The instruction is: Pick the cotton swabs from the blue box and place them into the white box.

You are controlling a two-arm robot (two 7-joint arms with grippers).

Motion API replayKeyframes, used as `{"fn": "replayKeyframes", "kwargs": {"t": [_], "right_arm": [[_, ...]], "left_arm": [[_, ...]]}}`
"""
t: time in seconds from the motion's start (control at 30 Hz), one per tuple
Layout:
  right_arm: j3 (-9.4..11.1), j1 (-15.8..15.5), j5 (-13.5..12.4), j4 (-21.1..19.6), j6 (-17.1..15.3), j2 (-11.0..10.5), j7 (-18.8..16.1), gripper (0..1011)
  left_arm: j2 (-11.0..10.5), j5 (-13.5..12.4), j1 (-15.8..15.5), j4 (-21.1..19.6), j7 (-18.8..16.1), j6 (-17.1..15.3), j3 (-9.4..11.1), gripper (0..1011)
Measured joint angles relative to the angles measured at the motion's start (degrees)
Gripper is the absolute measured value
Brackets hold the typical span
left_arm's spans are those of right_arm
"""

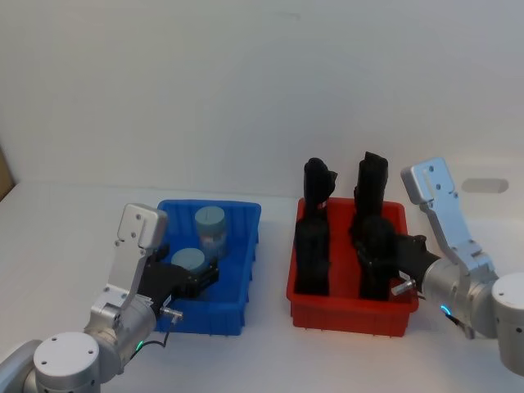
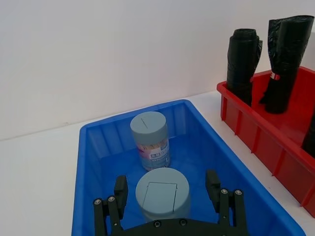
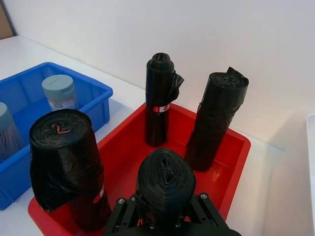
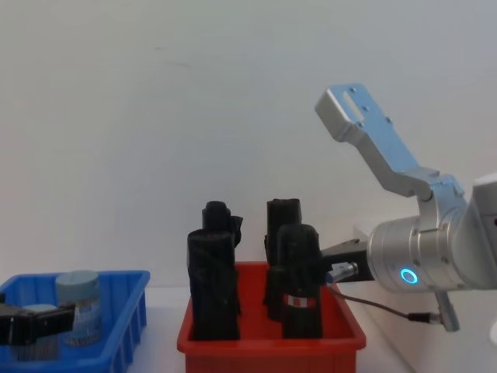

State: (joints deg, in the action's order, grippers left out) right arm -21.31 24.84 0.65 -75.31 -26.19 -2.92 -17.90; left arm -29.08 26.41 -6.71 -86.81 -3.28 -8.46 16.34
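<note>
Squarely inside the blue box (image 2: 98, 142) stand two tubs of cotton swabs (image 1: 201, 241), both upright with grey-blue lids on top. The far tub (image 2: 150, 140) shows a printed label and pale sticks through its clear wall, and it sits toward the back of the box. The near tub (image 1: 190, 260) stands just in front of it, a little apart. The left gripper (image 2: 166, 189) is lowered into the front of the blue box with its black fingers (image 2: 120, 191) spread wide, one on each side of the near tub; a gap shows on both sides, so nothing is clamped. The blue box rests on a white table (image 1: 82, 246), and a red bin (image 1: 348, 315) sits just beside it on the right, holding four tall black rolls (image 3: 64, 162) standing on end. The right gripper (image 3: 166, 204) reaches into the red bin at the front right roll (image 3: 165, 179); it grips that roll.
</note>
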Motion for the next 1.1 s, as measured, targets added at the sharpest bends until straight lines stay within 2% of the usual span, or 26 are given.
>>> {"fn": "replayKeyframes", "kwargs": {"t": [0.37,1.1], "right_arm": [[0.00,0.00,0.00,0.00,0.00,0.00,0.00,358],[0.00,0.00,0.00,0.00,0.00,0.00,0.00,358]], "left_arm": [[0.43,0.39,-0.84,1.73,0.95,-0.52,-0.47,1003],[1.29,-1.60,-2.95,4.64,4.99,-3.76,-0.74,1003]]}}
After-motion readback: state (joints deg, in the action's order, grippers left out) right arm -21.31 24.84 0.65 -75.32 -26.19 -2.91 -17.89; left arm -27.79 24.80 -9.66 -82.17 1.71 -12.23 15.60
